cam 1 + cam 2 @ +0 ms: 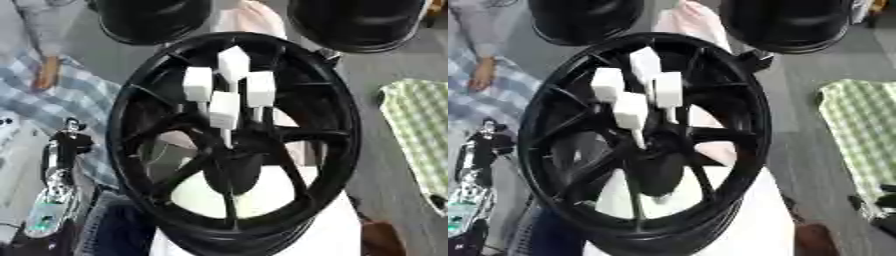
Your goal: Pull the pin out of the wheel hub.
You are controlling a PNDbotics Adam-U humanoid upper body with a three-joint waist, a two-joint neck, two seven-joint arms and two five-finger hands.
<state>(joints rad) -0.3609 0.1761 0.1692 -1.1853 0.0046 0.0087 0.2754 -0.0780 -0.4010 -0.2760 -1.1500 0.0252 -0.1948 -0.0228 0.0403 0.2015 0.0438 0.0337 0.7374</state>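
The black wheel [232, 145] fills the near view, lying flat with its spokes facing the camera, and four white-headed pins [224, 111] rise from its hub [229, 150], their long axes running up and slightly away from the centre. The right hand's dark fingers just show at the right edge, and the left hand [59, 160] is low at the left edge, so the pins lie up and to its right, well apart from it. Whether its fingers are spread or curled cannot be told.

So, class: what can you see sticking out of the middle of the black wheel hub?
Four white block-headed pins stand in the wheel hub centre. Their lower ends are hidden inside it. The left hand hangs beside the rim.
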